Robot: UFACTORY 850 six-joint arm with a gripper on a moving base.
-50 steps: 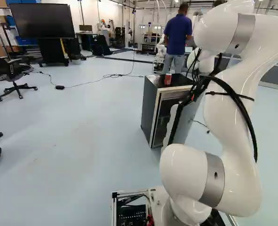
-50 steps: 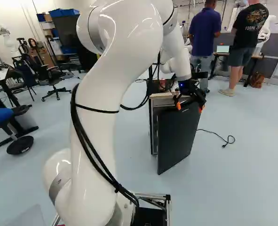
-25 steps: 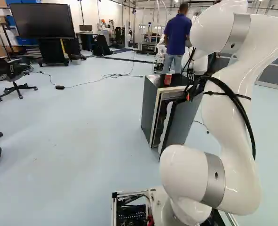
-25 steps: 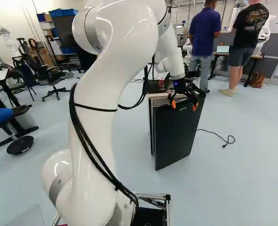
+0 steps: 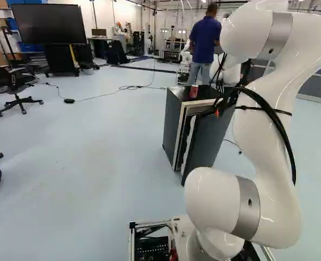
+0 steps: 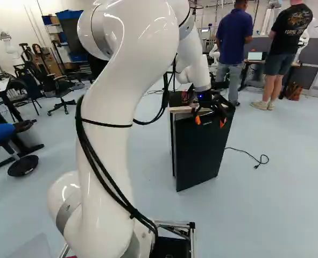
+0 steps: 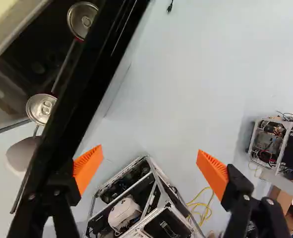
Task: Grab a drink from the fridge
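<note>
Drink cans [image 7: 40, 108] behind fridge door [image 6: 200, 153], now nearer closed, end effector [image 6: 210, 122] (quite wide) alongside.

The fridge door [image 6: 199, 161] is swung further in toward the fridge [image 5: 172, 119] than a second ago, so the opening seen in the left base view is narrowed, with most of that change made in the first half second. In the right base view, the white arm [image 6: 134, 70] is shifted leftward against its lowest joint, and the hand [image 6: 210, 122] is carried the same way across the top of the door front.
</note>
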